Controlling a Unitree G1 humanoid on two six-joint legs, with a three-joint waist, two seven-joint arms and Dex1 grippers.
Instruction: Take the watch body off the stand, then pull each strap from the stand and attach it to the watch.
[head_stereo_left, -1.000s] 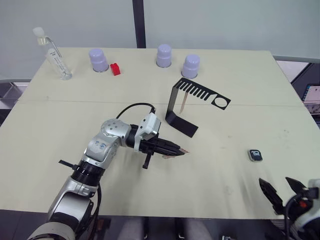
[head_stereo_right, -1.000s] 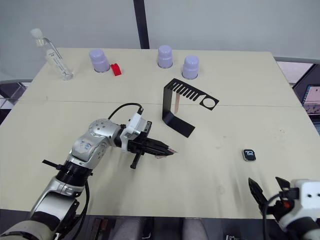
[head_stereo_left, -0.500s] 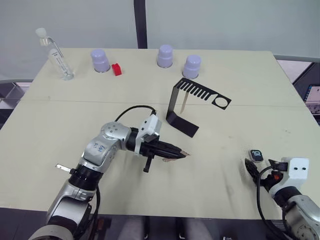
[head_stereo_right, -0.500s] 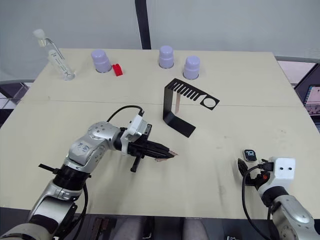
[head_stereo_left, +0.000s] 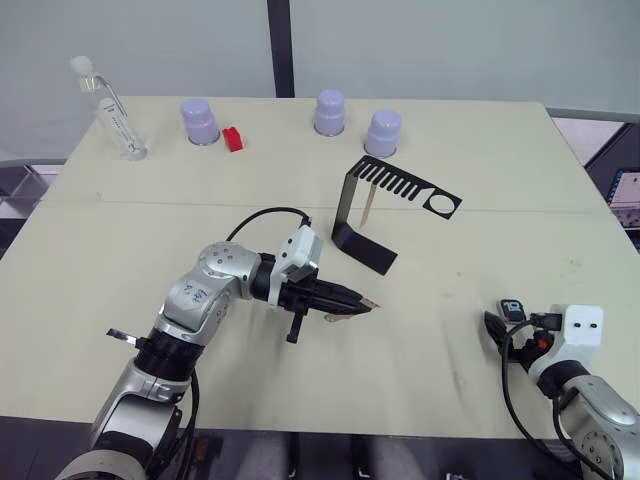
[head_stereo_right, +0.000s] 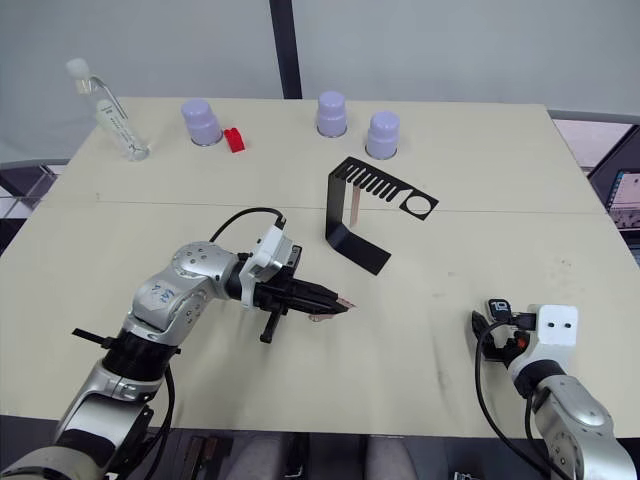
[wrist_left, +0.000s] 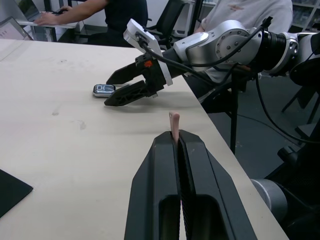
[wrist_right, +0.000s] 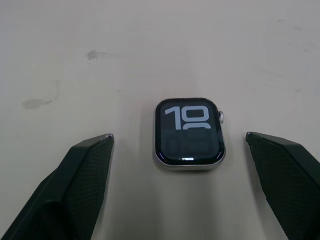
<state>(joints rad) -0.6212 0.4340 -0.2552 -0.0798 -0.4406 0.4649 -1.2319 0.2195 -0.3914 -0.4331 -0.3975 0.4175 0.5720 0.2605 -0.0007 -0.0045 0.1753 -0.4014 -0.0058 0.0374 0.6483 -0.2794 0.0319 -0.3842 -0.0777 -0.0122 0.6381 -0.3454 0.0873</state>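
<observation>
Watch body (wrist_right: 189, 134) lies flat on the pale surface (head_stereo_left: 450, 240), screen up, at about four o'clock from the black stand (head_stereo_left: 385, 212), well apart from it. Right hand (wrist_right: 185, 190) hovers over it, fingers spread wide to either side, not touching. Left hand (head_stereo_left: 352, 302), at seven o'clock from the stand, is pressed together, pinching one pink-tan strap (wrist_left: 173, 125). Another strap (head_stereo_left: 367, 207) hangs under the stand's slotted top plate.
</observation>
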